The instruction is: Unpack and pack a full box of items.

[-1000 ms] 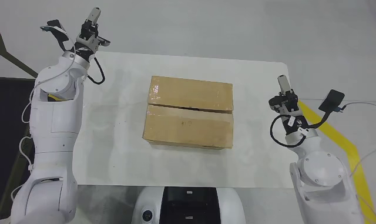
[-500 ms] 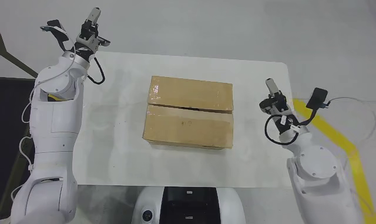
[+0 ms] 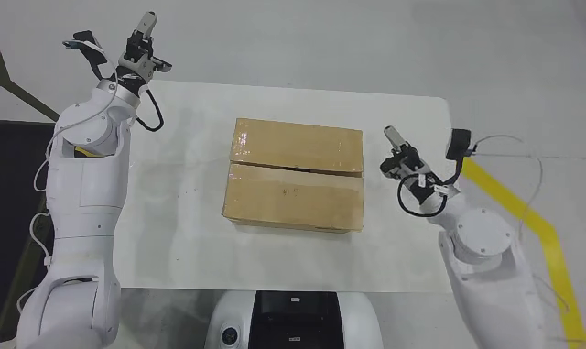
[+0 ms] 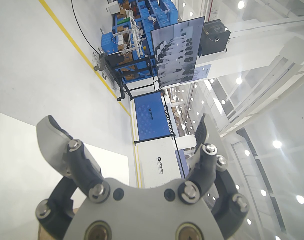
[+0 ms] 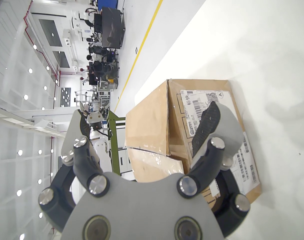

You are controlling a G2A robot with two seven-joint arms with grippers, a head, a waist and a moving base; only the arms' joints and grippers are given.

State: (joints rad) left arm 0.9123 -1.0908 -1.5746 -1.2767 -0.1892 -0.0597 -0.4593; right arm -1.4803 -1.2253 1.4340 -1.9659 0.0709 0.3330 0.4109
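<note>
- The closed brown cardboard box [image 3: 293, 175] sits in the middle of the white table [image 3: 183, 221]. Its two top flaps meet along a seam [image 3: 293, 169] that runs the length of the lid.
- My right gripper [image 5: 145, 118] is spread wide and holds nothing. It hangs just off the box's right end, facing the end wall with the white shipping label [image 5: 246, 158], and is not touching it.
- My left gripper [image 4: 127, 126] is also wide open and empty. It is parked past the table's far left corner, well away from the box and pointing out into the room.
- I judge that unpacking has not begun, since the flaps must come up first.
- My main worry is that the box will slide. If the right gripper pushes on that end or pries at a flap, nothing braces the opposite side, and the smooth table will let the box skate away.
- The seam looks glossy, which suggests tape. A flap pulled against tape could lift the whole box or tear the cardboard.
- With the fingers this wide, one tip could snag the label or a corner instead of getting under the flap's edge.
</note>
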